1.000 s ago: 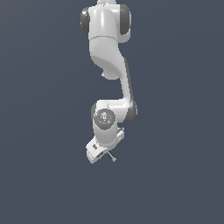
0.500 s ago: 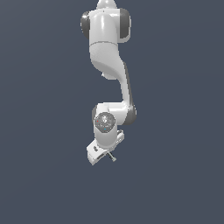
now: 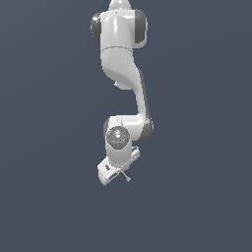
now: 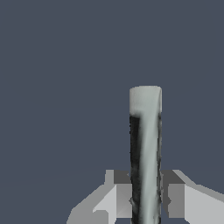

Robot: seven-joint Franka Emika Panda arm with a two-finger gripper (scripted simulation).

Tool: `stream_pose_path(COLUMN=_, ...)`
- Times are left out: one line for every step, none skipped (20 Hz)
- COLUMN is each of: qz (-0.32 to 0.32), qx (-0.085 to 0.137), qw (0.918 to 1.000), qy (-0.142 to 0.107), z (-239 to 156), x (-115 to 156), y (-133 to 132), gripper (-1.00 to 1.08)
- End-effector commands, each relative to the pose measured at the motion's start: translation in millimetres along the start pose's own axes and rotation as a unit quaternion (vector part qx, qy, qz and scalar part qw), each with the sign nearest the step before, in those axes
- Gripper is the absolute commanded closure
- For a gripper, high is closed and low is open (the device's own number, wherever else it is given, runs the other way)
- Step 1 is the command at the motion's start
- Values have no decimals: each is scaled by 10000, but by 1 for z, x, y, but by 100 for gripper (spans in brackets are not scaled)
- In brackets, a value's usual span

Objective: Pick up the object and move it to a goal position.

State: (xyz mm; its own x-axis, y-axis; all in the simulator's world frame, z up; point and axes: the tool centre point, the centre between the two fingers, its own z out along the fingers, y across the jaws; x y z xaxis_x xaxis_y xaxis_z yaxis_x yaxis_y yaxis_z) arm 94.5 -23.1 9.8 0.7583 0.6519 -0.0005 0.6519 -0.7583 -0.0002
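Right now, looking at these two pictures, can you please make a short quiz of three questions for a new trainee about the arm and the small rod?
1. True or false: the gripper is shut on the rod.
2. In the wrist view, which end of the rod sticks out beyond the fingers? A) a pale end B) a red end C) a hooked end
3. Fill in: in the exterior view, the rod shows at the ____ end of the arm.

Key:
1. True; a finger sits against each side of the rod.
2. A
3. lower
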Motion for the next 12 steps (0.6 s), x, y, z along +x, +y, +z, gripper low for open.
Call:
stream_pose_path(qz=0, qx=-1, qw=10000, qy=2, z=-1, x=-1, y=0, gripper=108)
stream_pose_path(qz=0, qx=-1, qw=10000, qy=2, z=-2, x=-2, y=0, gripper=108)
stream_pose_path(qz=0, qx=-1, qw=10000, qy=2, z=-3, x=-3, y=0, gripper=108)
stream_pose_path(qz=0, qx=-1, qw=10000, qy=2, z=-4, x=-4, y=-1, gripper=108)
stream_pose_path(qz=0, qx=-1, qw=10000, qy=2, z=-6, x=-5, y=-1, gripper=108)
stream_pose_path(qz=0, qx=-1, qw=10000, qy=2, z=-7, x=-7, y=-1, gripper=108)
stream_pose_path(qz=0, qx=-1, qw=10000, qy=2, z=-9, x=-9, y=-1, gripper=108)
stream_pose_path(qz=0, qx=-1, qw=10000, qy=2, z=-12, x=-11, y=-2, gripper=108)
stream_pose_path(qz=0, qx=-1, qw=10000, qy=2, z=-14, x=-14, y=-2, gripper=108)
stream_pose_path(qz=0, qx=-1, qw=10000, qy=2, z=-17, x=-17, y=-3, gripper=108)
stream_pose_path(qz=0, qx=-1, qw=10000, qy=2, z=-20, x=-20, y=-3, gripper=108)
stream_pose_path(qz=0, qx=-1, qw=10000, qy=2, z=-24, x=-23, y=-4, gripper=108)
